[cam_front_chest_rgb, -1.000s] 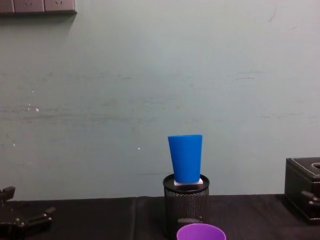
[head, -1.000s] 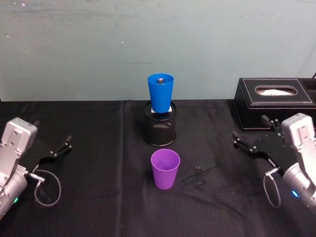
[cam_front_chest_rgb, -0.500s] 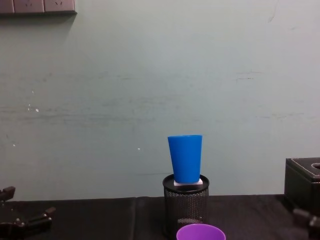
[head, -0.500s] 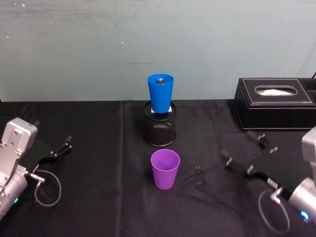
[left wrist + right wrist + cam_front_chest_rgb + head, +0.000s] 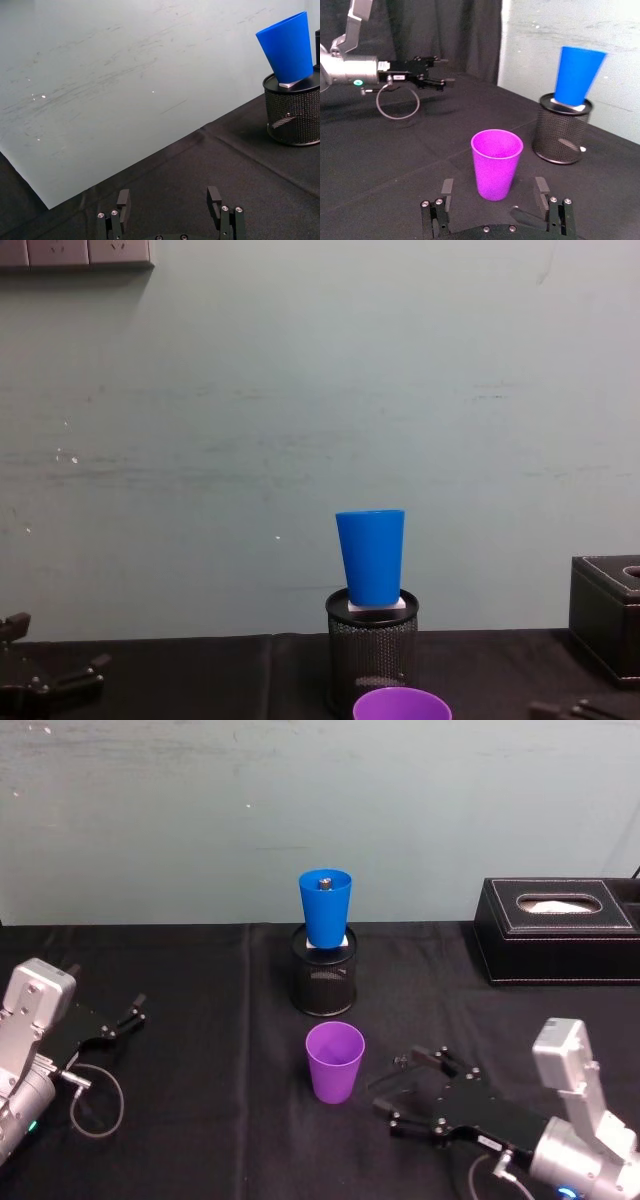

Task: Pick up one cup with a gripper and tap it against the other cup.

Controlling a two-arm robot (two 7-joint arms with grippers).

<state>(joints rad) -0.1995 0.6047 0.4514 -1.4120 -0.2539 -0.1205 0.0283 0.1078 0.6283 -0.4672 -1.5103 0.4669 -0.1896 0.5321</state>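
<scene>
Just one purple cup (image 5: 335, 1060), one blue cup (image 5: 325, 907); right end effector (image 5: 398, 1086) splayed, empty.

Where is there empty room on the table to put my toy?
Bare cloth lies between the left gripper and the purple cup, and between the pen holder and the tissue box. It is crowded beside the purple cup, where the open right gripper sits close, and where the blue cup stands on the holder.
</scene>
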